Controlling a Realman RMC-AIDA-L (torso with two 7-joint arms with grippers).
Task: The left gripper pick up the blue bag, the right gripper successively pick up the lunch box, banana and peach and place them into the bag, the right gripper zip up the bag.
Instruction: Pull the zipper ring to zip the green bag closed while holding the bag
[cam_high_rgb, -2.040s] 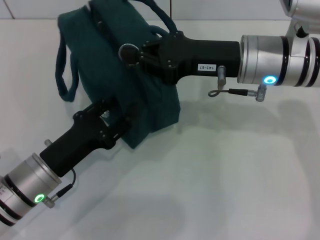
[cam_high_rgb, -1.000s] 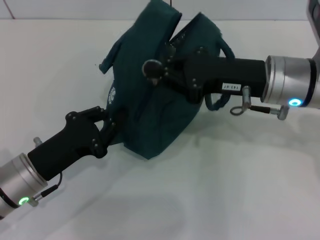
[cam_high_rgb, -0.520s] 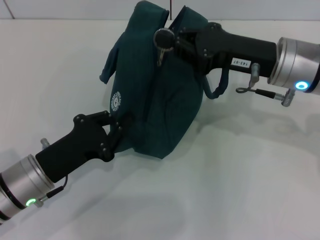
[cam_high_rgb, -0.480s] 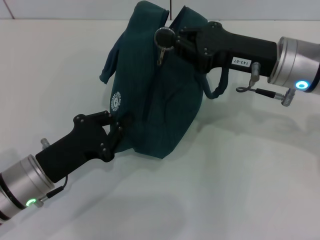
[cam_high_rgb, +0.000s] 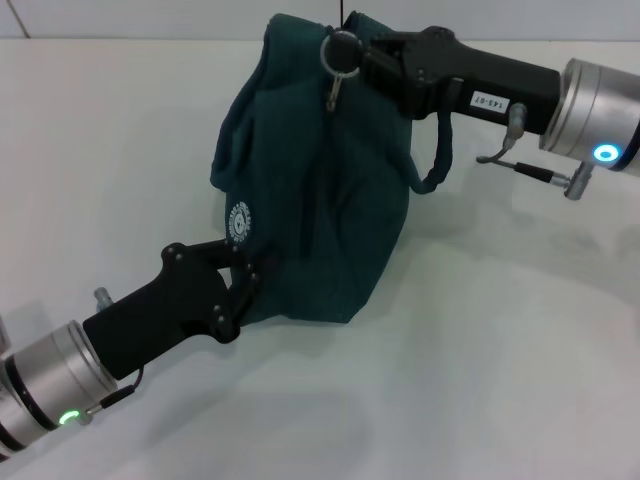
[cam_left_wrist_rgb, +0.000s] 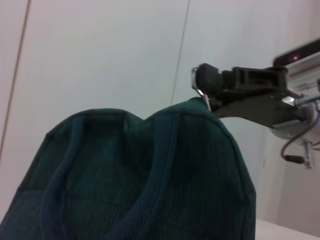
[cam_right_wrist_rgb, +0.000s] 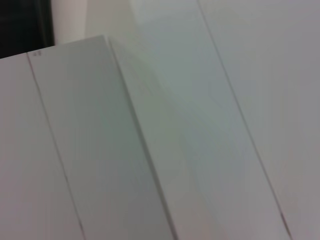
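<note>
bag (cam_high_rgb: 320, 200): upright on white table (cam_high_rgb: 500, 350)
left gripper (cam_high_rgb: 250, 280): clamped on bag's lower edge
right gripper (cam_high_rgb: 345, 48): pinching zip pull (cam_high_rgb: 333, 88) at bag's top

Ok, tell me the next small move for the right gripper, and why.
Probably keep hold of the zip pull. The right gripper is at the top edge of the blue bag with the metal zip pull hanging just below it, and the top looks closed. The left gripper clamps the bag's lower corner on the table.
</note>
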